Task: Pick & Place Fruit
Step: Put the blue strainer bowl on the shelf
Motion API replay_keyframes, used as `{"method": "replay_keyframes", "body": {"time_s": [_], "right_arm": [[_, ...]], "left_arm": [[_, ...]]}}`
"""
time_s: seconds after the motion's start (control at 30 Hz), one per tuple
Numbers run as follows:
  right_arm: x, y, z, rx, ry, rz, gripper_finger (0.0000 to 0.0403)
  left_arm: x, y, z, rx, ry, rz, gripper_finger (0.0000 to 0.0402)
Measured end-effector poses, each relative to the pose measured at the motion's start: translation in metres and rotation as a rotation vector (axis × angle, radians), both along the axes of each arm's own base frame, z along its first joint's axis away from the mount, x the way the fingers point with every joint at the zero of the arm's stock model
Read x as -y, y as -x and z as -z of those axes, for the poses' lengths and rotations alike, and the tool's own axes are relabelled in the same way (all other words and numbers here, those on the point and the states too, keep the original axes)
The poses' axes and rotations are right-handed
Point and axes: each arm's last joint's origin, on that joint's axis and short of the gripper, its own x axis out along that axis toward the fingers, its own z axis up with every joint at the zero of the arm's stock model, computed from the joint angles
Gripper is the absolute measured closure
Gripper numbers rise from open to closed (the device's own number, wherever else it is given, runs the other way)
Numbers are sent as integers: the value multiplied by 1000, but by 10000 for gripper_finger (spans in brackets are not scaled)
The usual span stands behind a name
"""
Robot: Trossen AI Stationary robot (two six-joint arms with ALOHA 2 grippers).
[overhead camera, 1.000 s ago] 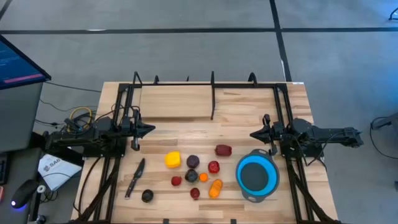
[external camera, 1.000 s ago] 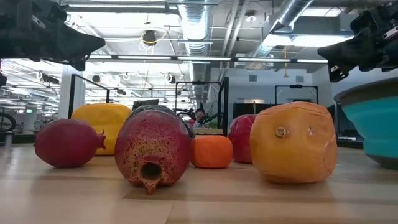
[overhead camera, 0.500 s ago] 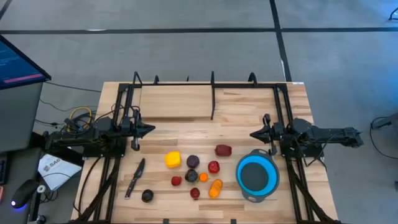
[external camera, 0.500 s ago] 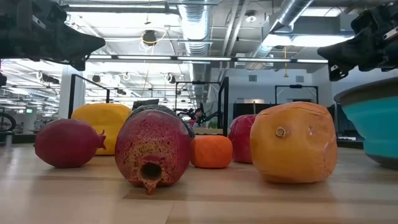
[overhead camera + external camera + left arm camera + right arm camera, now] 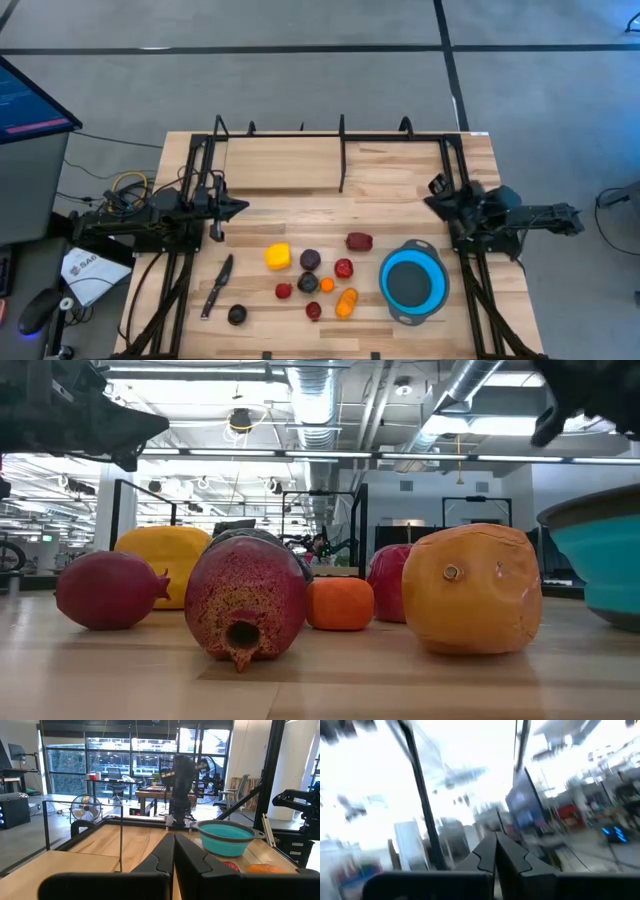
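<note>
Several toy fruits lie in a loose cluster on the wooden table near its near edge: a yellow one [image 5: 277, 257], a dark purple one [image 5: 310, 260], red ones [image 5: 359, 241] [image 5: 344, 268], an orange one [image 5: 346, 302] and a near-black one [image 5: 237, 315]. In the low view a red pomegranate [image 5: 245, 610] and the orange fruit [image 5: 472, 588] stand closest. My left gripper [image 5: 240, 207] [image 5: 174, 845] hovers shut to the left of the cluster, above the table. My right gripper [image 5: 432, 188] [image 5: 496, 842] is shut and raised, right of and beyond the fruit.
A round blue bowl with a grey rim [image 5: 412, 284] sits right of the fruit, under the right arm's reach. A slim dark knife [image 5: 217, 286] lies left of the cluster. A black frame [image 5: 342, 150] rises along the table's far side. Bare wood lies between the grippers.
My right gripper has swung up and back toward the table's far right corner, tipping upward; it has risen nearly out of the low view. Its fingers have stayed shut. The left arm and the fruit have kept still.
</note>
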Motion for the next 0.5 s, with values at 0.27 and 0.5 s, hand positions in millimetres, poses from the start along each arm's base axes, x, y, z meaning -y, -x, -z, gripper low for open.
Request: {"method": "replay_keyframes", "body": {"time_s": [0.27, 0.5], "right_arm": [[-9, -10, -22, -90, -21, -111, 400], [-27, -55, -49, -578, 8, -63, 394]], "left_arm": [[0, 0, -3, 38, 21, 6, 399], [0, 0, -4, 40, 24, 8, 399]]}}
